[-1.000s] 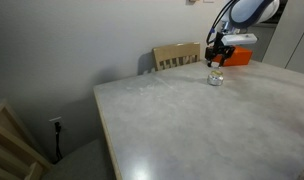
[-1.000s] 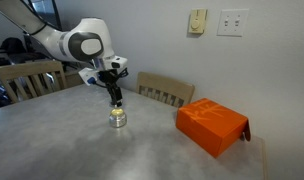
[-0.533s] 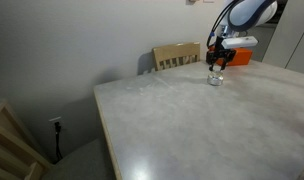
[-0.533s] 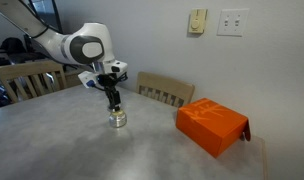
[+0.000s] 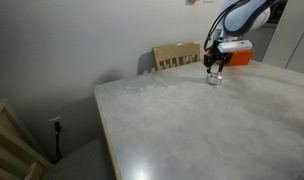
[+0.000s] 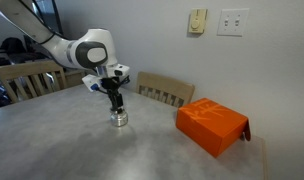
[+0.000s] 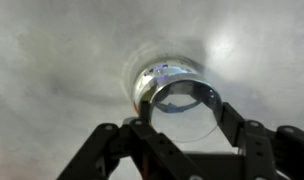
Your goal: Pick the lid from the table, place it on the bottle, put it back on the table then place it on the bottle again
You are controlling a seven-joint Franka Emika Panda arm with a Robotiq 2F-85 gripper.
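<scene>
The gripper (image 7: pixel 184 112) points straight down, its two dark fingers (image 7: pixel 142 125) set partway apart and closed on the lid (image 7: pixel 192 92). The lid is a round, silvery-clear cap, and in the wrist view it fills the gap between the fingers. Directly below it in that view is the bottle (image 7: pixel 157 78), a small clear glass jar standing upright. The lid overlaps the bottle's mouth, a little off-centre toward the lower right of the picture. I cannot tell whether the lid already touches the rim or hangs just above it.

In both exterior views the gripper (image 6: pixel 115 103) (image 5: pixel 215 70) sits right on top of the bottle (image 6: pixel 118 118) (image 5: pixel 214 79), with the fingertips down at its top. The lid itself is too small to make out there.

The bottle stands on the table (image 6: pixel 82 150) (image 5: pixel 182 130), a pale grey top with faint marbling and a soft sheen. In an exterior view it is near the far edge. To its right, well apart, an orange box (image 6: pixel 212 125) lies flat on the table. In an exterior view the box (image 5: pixel 238 57) shows just behind the gripper.

A light wooden chair (image 6: pixel 164 92) (image 5: pixel 177 56) stands at the table's far side, between the bottle and the box. A second chair (image 6: pixel 32 78) stands at the far left. On the wall above are a dimmer and a light switch (image 6: pixel 197 21).
</scene>
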